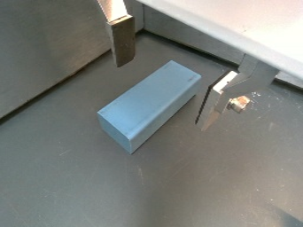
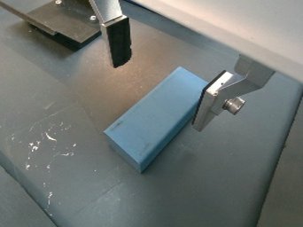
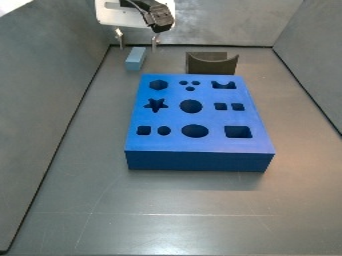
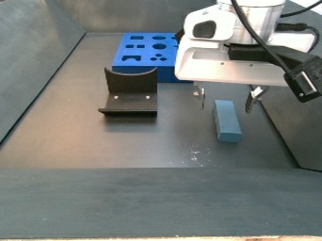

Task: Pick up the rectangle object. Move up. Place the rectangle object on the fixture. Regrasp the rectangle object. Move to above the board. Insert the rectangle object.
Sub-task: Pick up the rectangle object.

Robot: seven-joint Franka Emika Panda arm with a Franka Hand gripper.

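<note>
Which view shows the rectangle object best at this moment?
A wrist view: the rectangle object lies close-up on the floor between the open gripper fingers, untouched. In side views it is small or mostly hidden behind the gripper.

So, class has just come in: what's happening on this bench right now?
A Franka arm holds its open pincer over the rectangle object, which lies flat on the floor, one finger on each long side, neither touching it. Nothing is lifted yet. The fixture stands empty nearby, and the blue board waits with its holes unfilled.
</note>
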